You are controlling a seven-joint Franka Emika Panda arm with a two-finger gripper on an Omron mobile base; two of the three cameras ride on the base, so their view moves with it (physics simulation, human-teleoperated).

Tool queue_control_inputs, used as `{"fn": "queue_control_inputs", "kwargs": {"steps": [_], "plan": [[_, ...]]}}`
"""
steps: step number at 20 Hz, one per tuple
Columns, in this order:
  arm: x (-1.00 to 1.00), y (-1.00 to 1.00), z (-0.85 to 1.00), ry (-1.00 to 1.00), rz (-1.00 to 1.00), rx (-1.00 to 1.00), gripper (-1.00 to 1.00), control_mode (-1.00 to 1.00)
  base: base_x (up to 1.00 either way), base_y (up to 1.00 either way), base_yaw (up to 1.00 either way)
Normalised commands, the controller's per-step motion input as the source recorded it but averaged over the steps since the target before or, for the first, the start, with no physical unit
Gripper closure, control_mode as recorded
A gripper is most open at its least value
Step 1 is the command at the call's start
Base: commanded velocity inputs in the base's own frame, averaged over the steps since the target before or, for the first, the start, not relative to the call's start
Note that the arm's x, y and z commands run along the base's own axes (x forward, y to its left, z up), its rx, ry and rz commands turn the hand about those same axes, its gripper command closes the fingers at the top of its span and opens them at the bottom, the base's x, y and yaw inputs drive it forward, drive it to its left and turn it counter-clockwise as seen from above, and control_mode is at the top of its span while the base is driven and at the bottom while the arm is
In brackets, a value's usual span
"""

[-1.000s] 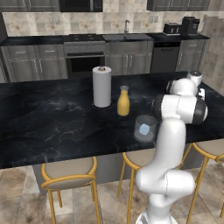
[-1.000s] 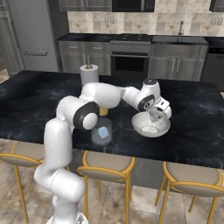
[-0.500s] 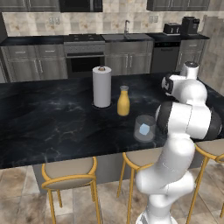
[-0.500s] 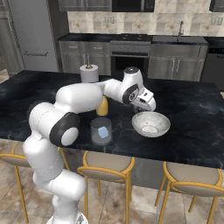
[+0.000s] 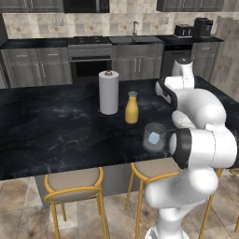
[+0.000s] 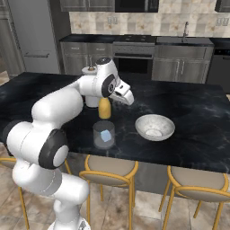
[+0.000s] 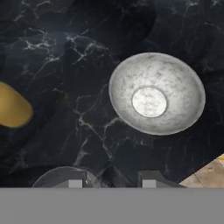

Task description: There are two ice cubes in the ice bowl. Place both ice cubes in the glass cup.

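Note:
The glass cup [image 6: 104, 134] stands near the counter's front edge with one pale blue ice cube [image 6: 106, 136] inside it; the cup [image 5: 154, 137] and its cube [image 5: 153, 137] also show beside my forearm. The ice bowl [image 6: 155, 127] sits to the cup's right, and looking down into the bowl [image 7: 127, 87] I see no cube, just a pale flat bottom. My gripper [image 6: 129, 99] hangs above the counter between the orange bottle and the bowl. Its tips [image 7: 112, 183] stand apart; nothing lies between them. The cup's rim [image 7: 65, 175] curves just left of them.
An orange juice bottle [image 6: 104, 108] stands just behind the glass, and a white paper towel roll [image 5: 108, 92] behind that. The black marble island [image 6: 193, 112] stretches wide to both sides. Yellow-legged stools [image 6: 110, 168] line its front edge.
The hand has lifted out of the ice bowl and swung left toward the bottle and glass. The bowl is now uncovered. One cube stays in the glass.

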Motion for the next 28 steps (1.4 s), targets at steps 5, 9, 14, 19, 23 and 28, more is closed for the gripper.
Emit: {"fn": "queue_control_inputs", "kwargs": {"steps": [5, 9, 14, 19, 23, 28], "plan": [[-0.11, 0.84, 0.11, 0.00, 0.00, 0.07, 1.00, -1.00, 0.00, 0.00, 0.00], [-0.07, 0.44, -0.05, 0.00, 0.00, 0.11, 1.00, -1.00, 0.00, 0.00, 0.00], [0.00, 0.16, -0.05, 0.01, 0.00, 0.03, 1.00, -1.00, 0.00, 0.00, 0.00], [0.00, 0.04, -0.25, 0.03, 0.00, 0.02, 1.00, -1.00, 0.00, 0.00, 0.00], [0.00, 0.00, -0.46, 0.06, 0.00, 0.10, 1.00, -1.00, 0.00, 0.00, 0.00], [0.00, 0.00, -0.40, 0.06, 0.00, 0.12, 1.00, -1.00, 0.00, 0.00, 0.00]]}}
